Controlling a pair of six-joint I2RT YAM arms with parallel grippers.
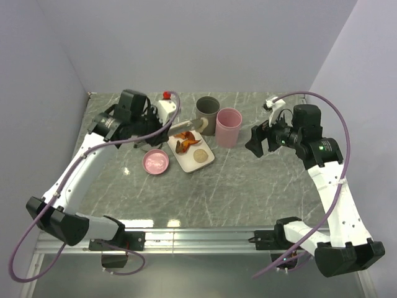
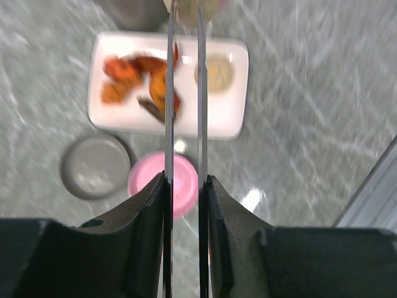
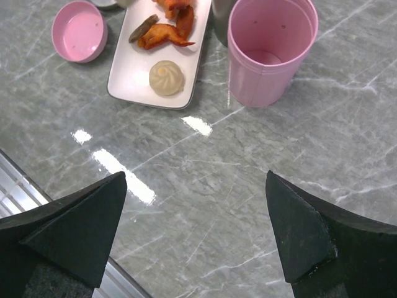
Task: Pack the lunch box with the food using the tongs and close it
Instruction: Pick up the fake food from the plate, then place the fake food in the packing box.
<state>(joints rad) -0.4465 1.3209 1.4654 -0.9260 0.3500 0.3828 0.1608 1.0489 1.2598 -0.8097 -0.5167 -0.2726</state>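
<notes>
Packing seemed barely begun: left fingers (image 2: pixel 146 208) clamped the tongs (image 2: pixel 168 124) above food (image 2: pixel 158 84) lying on the tray (image 2: pixel 231 118), lunch box (image 1: pixel 208 107) open, right fingers (image 3: pixel 80 217) spread apart

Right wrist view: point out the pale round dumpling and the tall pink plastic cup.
Pale round dumpling (image 3: pixel 165 78), right wrist view, pleated top.
Tall pink plastic cup (image 3: pixel 270 81), right wrist view, outer wall.

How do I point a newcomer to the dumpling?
Find the white tray mid-table, left of the pink cup. The dumpling sits alone at the tray's end nearer the arms. It is pale, round and pleated; the fried pieces beside it are orange-brown and irregular.
</notes>
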